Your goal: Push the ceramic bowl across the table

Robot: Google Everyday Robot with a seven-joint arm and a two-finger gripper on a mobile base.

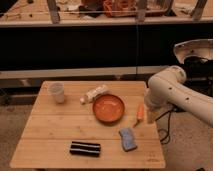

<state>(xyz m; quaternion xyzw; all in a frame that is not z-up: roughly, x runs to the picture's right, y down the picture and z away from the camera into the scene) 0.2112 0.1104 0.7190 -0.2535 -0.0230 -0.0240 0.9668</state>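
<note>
The ceramic bowl (108,108) is glossy orange-red, wide and shallow. It sits upright right of the middle of the pale bamboo table (50,130). My white arm (170,92) reaches in from the right. Its lower end, with the gripper (150,118), hangs at the table's right edge, right of the bowl and apart from it. A small orange stick-like object (140,113) lies between the gripper and the bowl.
A translucent plastic cup (57,92) stands at the back left. A white tube-like item (95,93) lies just behind the bowl. A blue sponge (128,138) and a black striped bar (84,148) lie near the front edge. A dark shelf unit stands behind the table.
</note>
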